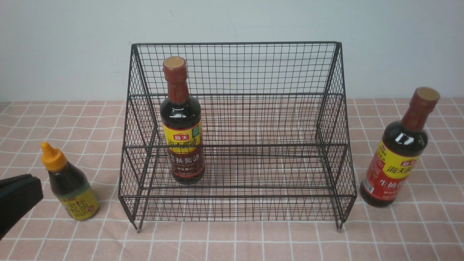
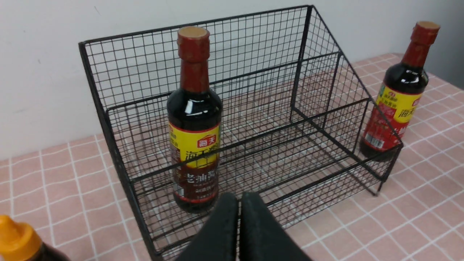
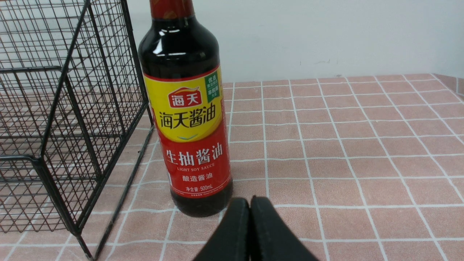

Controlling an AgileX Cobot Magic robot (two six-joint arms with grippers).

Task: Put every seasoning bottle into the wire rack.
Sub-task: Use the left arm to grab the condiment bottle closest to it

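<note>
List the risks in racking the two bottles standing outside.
1. The red-label bottle stands close beside the wire rack; the shut right end effector could snag mesh or topple it.
2. The left end effector, also shut, could knock the short bottle or the racked bottle.

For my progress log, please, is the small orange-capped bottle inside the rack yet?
No, the small bottle stands on the tablecloth, left of the rack.

Pink checked tablecloth (image 1: 232, 243), pale wall (image 1: 72, 36)
</note>
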